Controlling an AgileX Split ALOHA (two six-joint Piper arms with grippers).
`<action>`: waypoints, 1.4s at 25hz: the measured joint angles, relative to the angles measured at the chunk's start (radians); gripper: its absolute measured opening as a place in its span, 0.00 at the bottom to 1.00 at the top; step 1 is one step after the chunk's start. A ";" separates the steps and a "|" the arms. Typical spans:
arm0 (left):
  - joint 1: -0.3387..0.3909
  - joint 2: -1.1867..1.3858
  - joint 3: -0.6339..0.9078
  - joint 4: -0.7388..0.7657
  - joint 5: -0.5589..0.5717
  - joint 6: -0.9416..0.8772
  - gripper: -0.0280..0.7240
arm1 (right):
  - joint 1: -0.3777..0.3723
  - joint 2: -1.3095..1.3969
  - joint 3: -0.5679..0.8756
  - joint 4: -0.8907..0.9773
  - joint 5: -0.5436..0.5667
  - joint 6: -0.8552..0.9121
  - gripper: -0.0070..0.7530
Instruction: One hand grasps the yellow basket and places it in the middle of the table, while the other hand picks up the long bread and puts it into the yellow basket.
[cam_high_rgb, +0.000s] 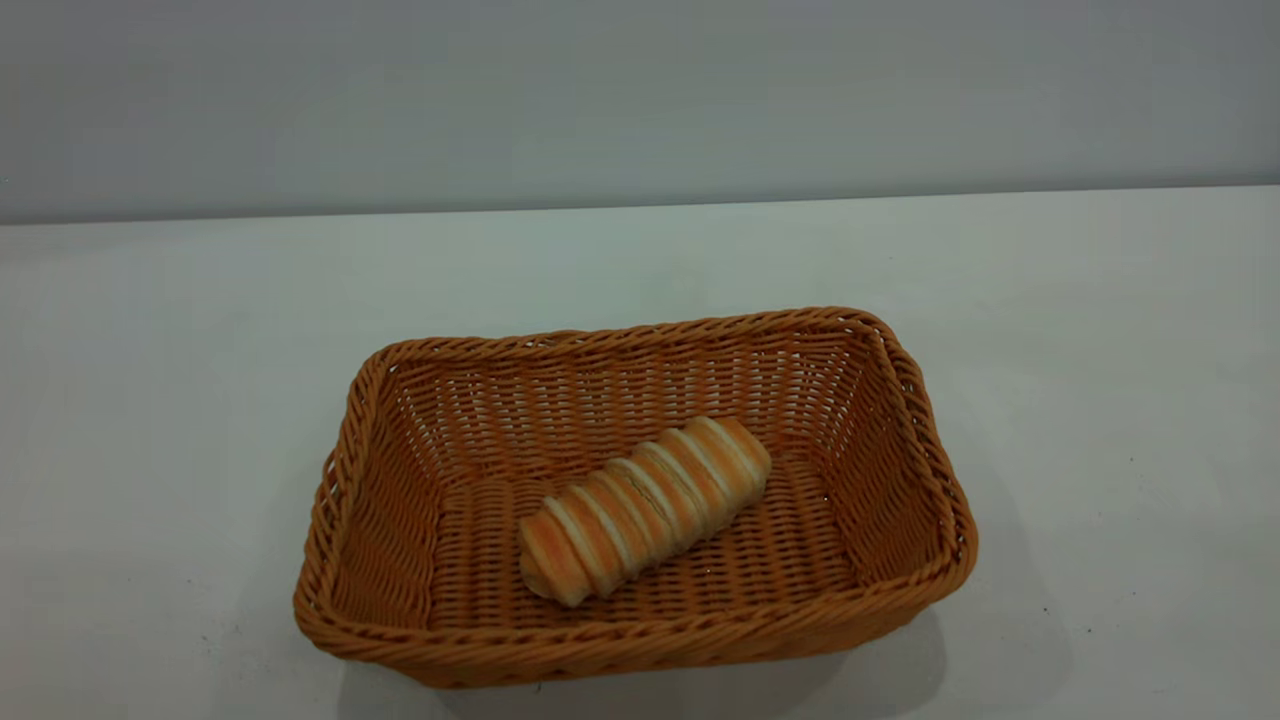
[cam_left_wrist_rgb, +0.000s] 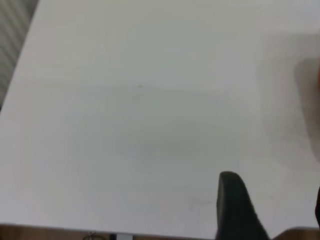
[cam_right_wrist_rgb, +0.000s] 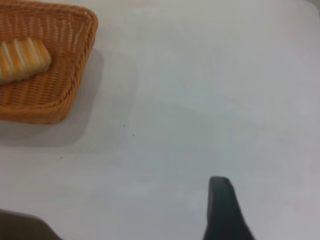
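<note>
Okay, long bread (cam_high_rgb: 645, 510) lies diagonal inside yellow basket (cam_high_rgb: 350, 520) on table (cam_high_rgb: 1100, 400); both grippers clear, I cannot tell jaw state.

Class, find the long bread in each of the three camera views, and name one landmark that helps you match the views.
Exterior view: the long bread lies slantwise on the floor of the yellow basket, near the middle of the picture.
Left wrist view: not in it; only bare table and one hand's finger.
Right wrist view: one end of the bread shows in the basket at the picture's edge.
Shared landmark: the basket's braided rim.
</note>
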 joint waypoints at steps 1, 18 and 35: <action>0.008 0.000 0.000 0.000 0.000 0.000 0.62 | 0.000 0.000 0.000 0.000 0.000 0.000 0.66; 0.010 0.000 0.000 0.001 0.000 0.000 0.62 | 0.000 -0.003 0.000 0.000 0.000 0.000 0.66; 0.010 0.000 0.000 0.001 0.000 0.000 0.62 | 0.000 -0.003 0.000 0.000 0.000 0.000 0.60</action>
